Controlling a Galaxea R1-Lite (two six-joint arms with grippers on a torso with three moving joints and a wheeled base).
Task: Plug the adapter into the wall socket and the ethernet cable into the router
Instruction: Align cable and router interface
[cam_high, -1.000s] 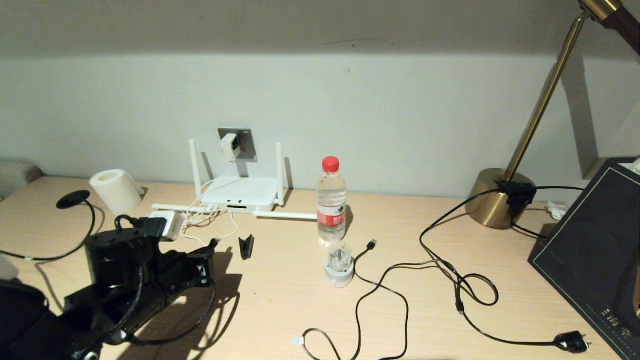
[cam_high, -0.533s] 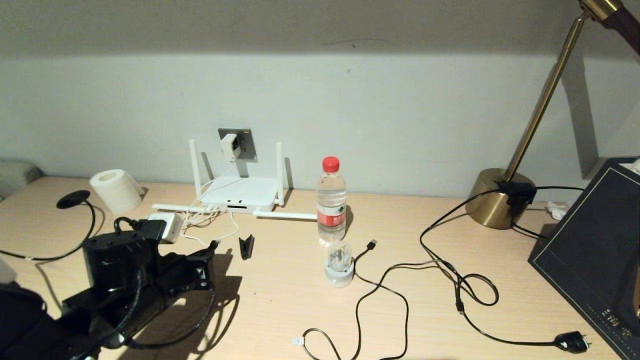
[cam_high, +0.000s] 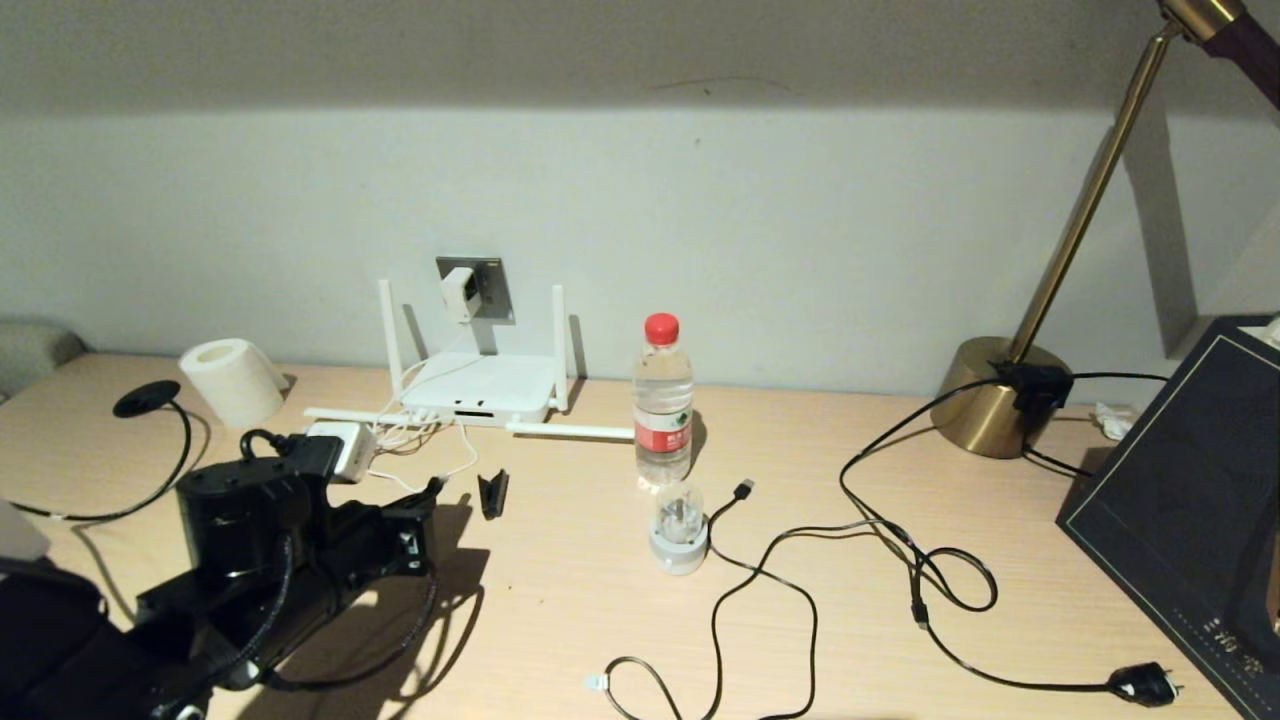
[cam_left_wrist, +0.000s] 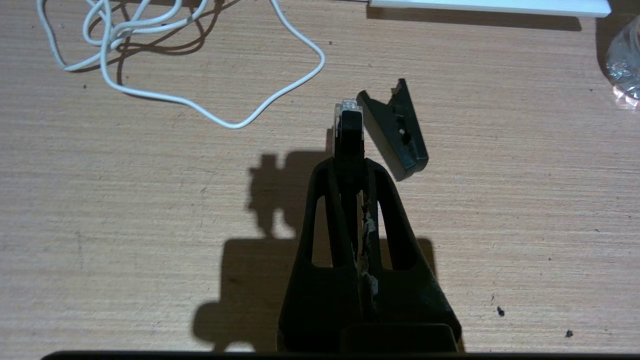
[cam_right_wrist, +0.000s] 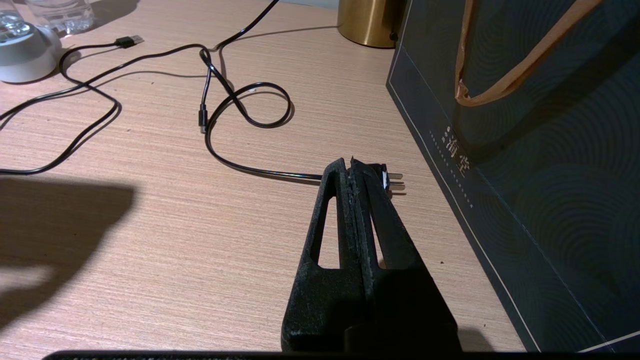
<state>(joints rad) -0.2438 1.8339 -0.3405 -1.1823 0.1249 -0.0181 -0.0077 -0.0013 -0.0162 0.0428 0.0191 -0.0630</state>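
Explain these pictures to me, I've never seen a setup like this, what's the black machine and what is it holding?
It is a two-armed robot at a wooden desk. The wide picture comes from a camera on its head; the other two look along each arm from the wrist.

The left claw is shut on the clear plug of the ethernet cable, above the desk beside a small black clip. The right claw is shut and holds nothing; a black mains plug lies just beyond it.

By the wall stand the router, a water bottle and a brass lamp. The adapter sits in the wall socket.
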